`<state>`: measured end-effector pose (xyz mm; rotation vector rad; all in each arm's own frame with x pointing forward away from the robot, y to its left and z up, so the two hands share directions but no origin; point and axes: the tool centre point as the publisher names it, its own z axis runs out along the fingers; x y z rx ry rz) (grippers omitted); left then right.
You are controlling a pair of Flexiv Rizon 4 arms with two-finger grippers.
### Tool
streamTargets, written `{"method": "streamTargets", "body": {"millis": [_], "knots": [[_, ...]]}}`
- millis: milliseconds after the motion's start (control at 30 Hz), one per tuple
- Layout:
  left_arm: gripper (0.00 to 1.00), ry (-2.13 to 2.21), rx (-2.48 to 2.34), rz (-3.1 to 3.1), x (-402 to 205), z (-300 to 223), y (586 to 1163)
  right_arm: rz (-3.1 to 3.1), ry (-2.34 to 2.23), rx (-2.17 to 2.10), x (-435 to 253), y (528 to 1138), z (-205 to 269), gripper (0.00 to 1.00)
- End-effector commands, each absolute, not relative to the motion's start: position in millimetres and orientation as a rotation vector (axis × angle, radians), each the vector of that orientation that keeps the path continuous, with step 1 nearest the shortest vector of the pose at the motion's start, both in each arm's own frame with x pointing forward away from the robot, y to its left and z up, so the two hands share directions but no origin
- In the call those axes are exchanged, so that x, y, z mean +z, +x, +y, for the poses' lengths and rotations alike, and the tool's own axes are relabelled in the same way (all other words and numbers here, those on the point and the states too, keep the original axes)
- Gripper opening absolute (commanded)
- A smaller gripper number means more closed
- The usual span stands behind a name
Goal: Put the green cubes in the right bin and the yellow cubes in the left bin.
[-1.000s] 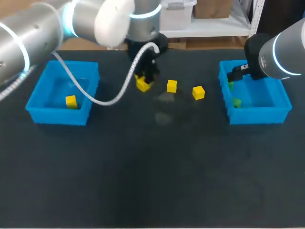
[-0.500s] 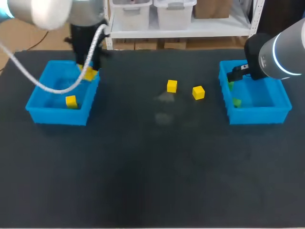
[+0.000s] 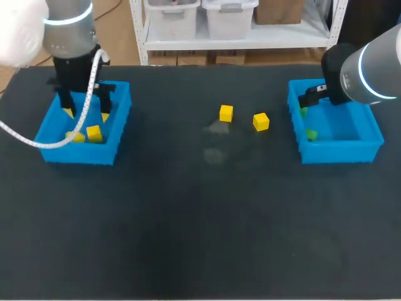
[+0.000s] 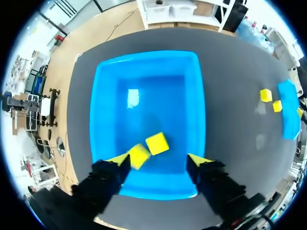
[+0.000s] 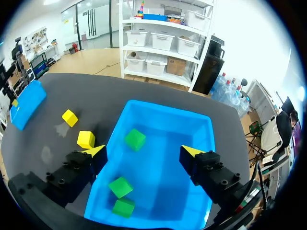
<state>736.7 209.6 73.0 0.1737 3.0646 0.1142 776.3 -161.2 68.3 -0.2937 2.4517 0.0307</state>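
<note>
My left gripper hangs open over the left blue bin. In the left wrist view its fingers stand wide apart above the bin. Two yellow cubes lie below, one ahead of the fingers and one beside one fingertip, clear of the other. Two more yellow cubes rest on the table's middle. My right gripper is open and empty above the right bin, which holds three green cubes.
The black mat covers the table. The right bin stands at the far right under my right gripper. The two loose yellow cubes lie just beside that bin.
My left arm carried a yellow cube from the table's middle leftward over the left bin and opened; that cube now lies in the bin. The right arm has not moved.
</note>
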Motion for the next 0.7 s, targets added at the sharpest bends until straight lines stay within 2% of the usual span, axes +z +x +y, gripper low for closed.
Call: {"method": "streamTargets", "body": {"millis": [33,333,700], "knots": [[1.0,0.223,0.066,2.803,79.6,199.7,733.1,2.448,-0.293,0.03,67.8,775.7,-161.4,1.0],[1.0,0.514,-0.07,2.715,98.7,122.4,758.3,2.448,-0.293,0.03,67.8,775.7,-161.4,1.0],[1.0,0.753,-0.191,2.816,69.5,25.5,791.7,2.448,-0.293,0.03,67.8,775.7,-161.4,1.0]]}}
